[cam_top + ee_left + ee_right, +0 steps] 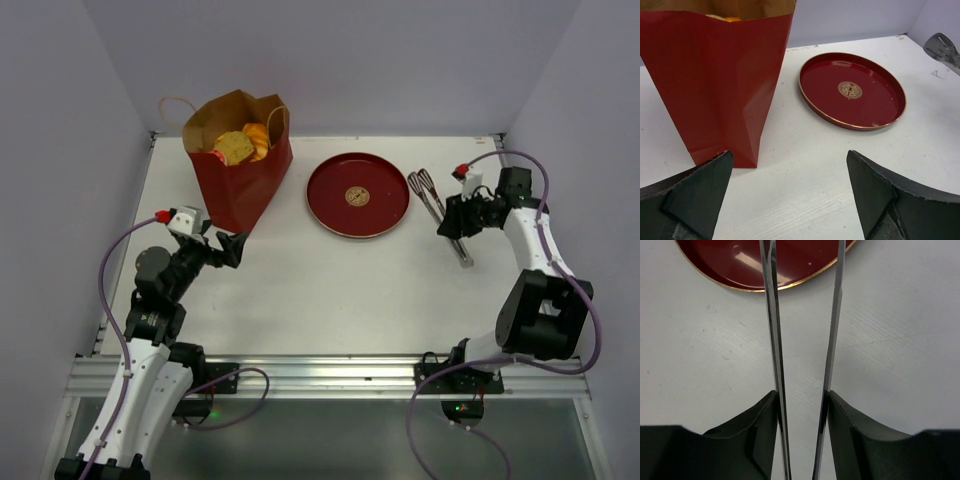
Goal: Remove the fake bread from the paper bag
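Observation:
The dark red paper bag stands upright at the back left, its mouth open. Golden toy breads lie inside it; only an orange sliver shows in the left wrist view, above the bag's red front. My left gripper is open and empty, well above the table just in front of the bag's base, also seen in its wrist view. My right gripper, partly open, holds the two arms of metal tongs, which stay spread between its fingertips.
A round dark red plate with a gold centre mark lies empty between the bag and the tongs; it also shows in the left wrist view and the right wrist view. Purple walls enclose the white table.

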You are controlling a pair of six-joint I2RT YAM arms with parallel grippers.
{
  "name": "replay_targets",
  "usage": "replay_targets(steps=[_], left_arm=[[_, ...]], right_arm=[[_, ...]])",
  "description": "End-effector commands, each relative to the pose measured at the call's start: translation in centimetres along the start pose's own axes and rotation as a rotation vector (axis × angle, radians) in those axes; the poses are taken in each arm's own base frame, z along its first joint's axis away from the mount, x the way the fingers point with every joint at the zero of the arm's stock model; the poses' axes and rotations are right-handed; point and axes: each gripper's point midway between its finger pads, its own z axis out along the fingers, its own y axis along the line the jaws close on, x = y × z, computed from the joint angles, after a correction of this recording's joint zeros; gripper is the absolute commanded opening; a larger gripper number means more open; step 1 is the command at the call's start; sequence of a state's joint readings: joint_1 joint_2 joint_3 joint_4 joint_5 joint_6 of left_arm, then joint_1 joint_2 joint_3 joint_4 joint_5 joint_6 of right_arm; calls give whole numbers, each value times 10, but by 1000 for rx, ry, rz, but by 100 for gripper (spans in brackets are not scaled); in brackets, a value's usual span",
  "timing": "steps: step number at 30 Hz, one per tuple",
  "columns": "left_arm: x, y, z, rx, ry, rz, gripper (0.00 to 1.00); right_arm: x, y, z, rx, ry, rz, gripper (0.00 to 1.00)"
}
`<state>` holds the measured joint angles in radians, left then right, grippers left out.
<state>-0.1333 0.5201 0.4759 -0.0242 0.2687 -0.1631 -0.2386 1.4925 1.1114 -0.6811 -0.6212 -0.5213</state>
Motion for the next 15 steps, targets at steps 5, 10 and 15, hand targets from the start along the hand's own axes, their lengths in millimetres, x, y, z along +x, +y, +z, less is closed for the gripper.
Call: replay_targets(steps=[5,10,15], left_arm=[[-11,-7,2,39,-46,34,100],[-10,-6,2,38,-43,34,99],[-10,-7,2,39,-44,33,99]], right_arm=[[-35,26,-21,-71,-134,-44,51],[-39,31,-23,-94,-158,-21,54],[-45,38,-28,-109,-182,-23,54]])
